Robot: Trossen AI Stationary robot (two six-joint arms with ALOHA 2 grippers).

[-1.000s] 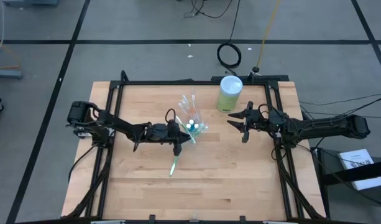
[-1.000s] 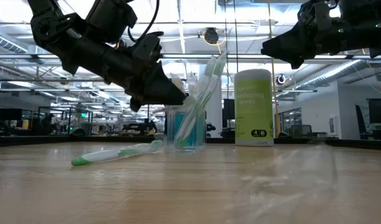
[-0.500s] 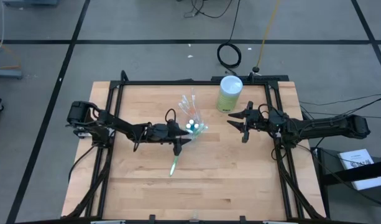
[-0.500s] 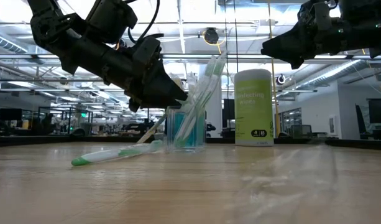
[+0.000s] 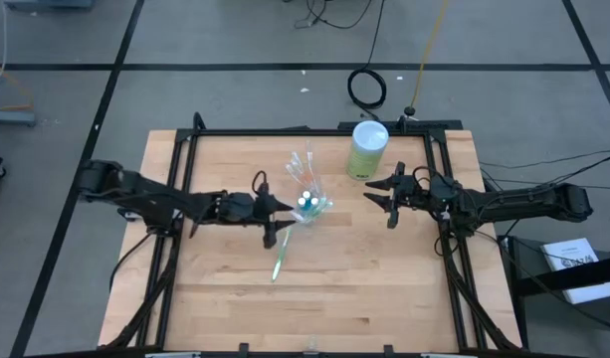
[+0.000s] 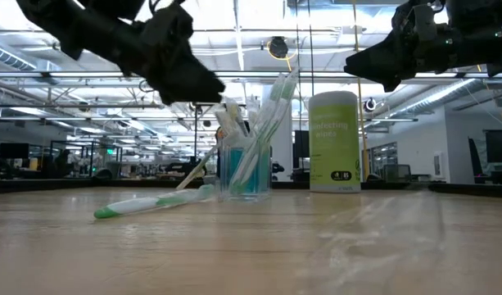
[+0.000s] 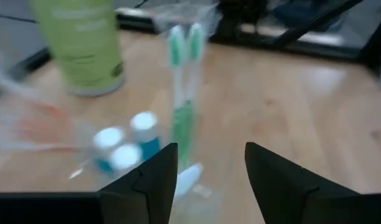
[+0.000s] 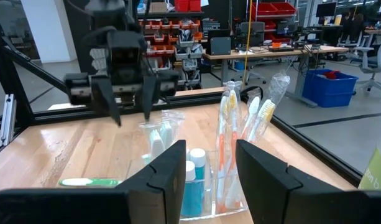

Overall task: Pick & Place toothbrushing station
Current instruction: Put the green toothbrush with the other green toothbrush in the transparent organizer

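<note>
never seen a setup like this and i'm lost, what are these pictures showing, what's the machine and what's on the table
It is a robot with two dark arms at a wooden table, each ending in a two-finger gripper. One picture looks straight down, one looks level across the tabletop, and two come from cameras on the wrists. The left gripper is open beside a clear cup holding toothbrushes and small capped tubes. One green-white toothbrush lies flat on the wood. A lime-green canister stands towards the back. The right gripper hangs open over bare wood. Neither gripper holds anything.
</note>
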